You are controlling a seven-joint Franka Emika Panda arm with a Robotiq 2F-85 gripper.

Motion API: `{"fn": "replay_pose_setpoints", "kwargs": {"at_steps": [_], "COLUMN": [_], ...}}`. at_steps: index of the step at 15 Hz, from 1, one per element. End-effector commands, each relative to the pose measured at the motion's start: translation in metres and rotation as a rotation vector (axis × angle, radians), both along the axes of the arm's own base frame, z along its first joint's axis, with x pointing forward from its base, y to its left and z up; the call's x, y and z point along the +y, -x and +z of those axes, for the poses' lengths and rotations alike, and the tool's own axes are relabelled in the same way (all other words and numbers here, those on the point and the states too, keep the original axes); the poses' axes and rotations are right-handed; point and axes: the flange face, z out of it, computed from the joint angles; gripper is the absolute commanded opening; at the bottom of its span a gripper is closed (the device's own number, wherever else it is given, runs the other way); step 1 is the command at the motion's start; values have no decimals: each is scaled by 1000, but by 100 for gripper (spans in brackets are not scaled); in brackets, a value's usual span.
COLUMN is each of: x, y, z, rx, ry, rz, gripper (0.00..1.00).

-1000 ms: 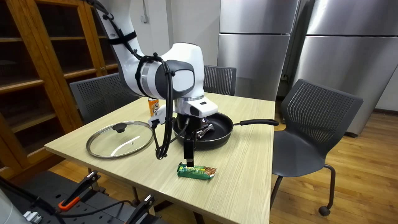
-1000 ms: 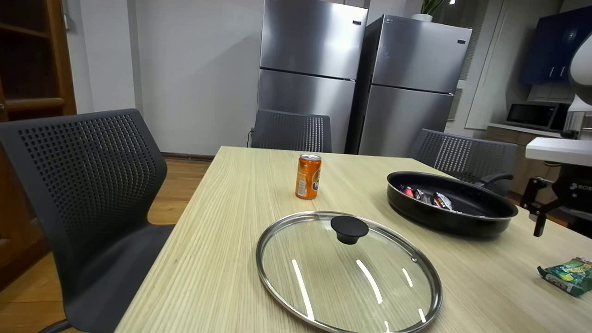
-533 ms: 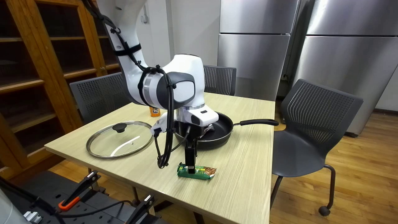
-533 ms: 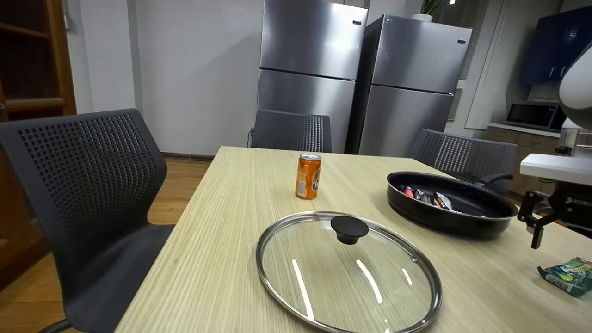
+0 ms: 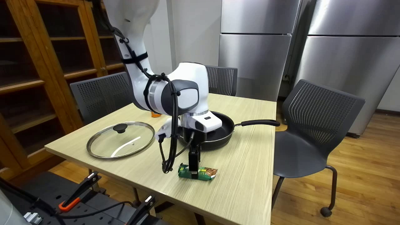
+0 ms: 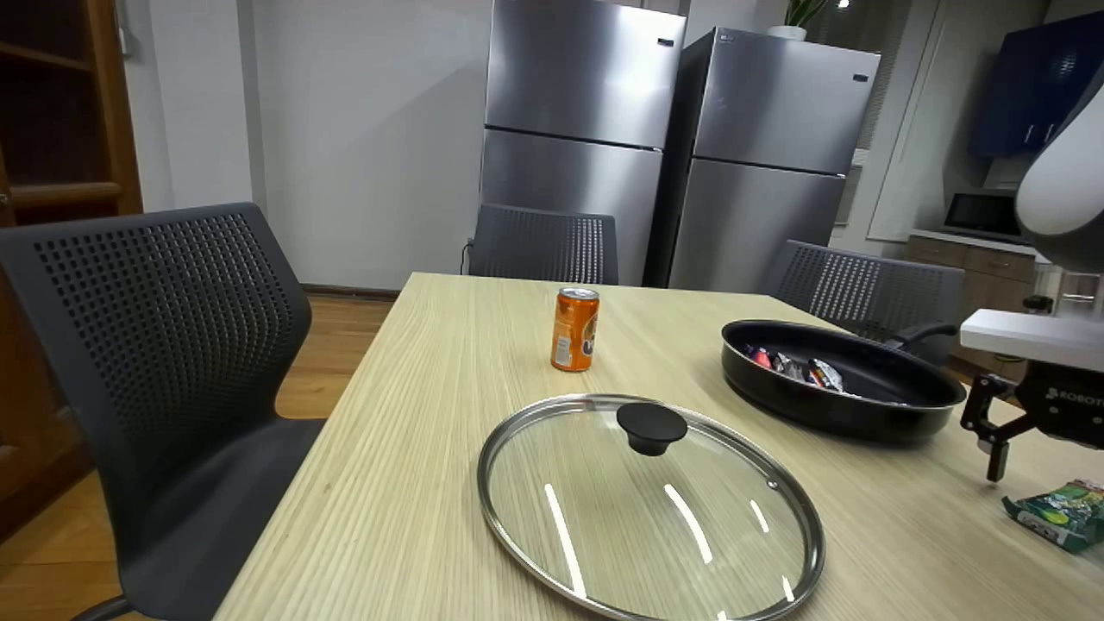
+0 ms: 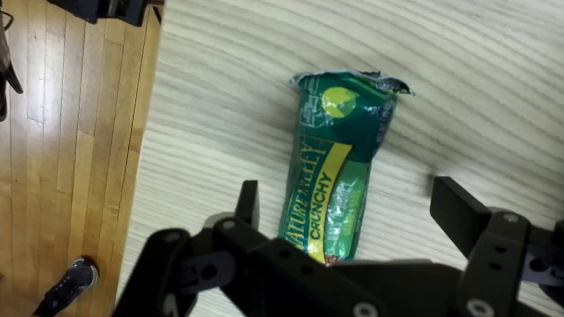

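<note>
The wrapped snack bar (image 7: 332, 165) lies flat on the tabletop (image 7: 207, 119), glossy, creased and dark green, with a yellow circle, a yellow stripe reading CRUNCHY and one crimped, ragged end. The fingers (image 7: 458, 215) stand spread wide, one to each side of it in the wrist view, where black linkage (image 7: 288, 264) hides its other end and small print blurs. In an exterior view a finger covers part of its middle, leaving the brown-printed end (image 5: 210, 172) in sight.
</note>
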Motion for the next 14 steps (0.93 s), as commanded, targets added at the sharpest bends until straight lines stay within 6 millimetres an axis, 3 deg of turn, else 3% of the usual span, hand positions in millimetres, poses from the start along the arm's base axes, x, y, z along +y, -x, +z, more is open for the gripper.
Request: {"fn": "replay_pose_setpoints", "kwargs": {"at_steps": [1,7,8,9,14], "x": [-4,-6,-7,-8,-10], "y": [-5,-4,-5,-6,-11], "z": [-3,-3,-4,-4,1], "rx": [-9,-18,-16,-14,-34], "ry": [-10,-28,-28,-32,-33], "rz": [16,23,21,23,21], "gripper": [100,100,75,72,33]}}
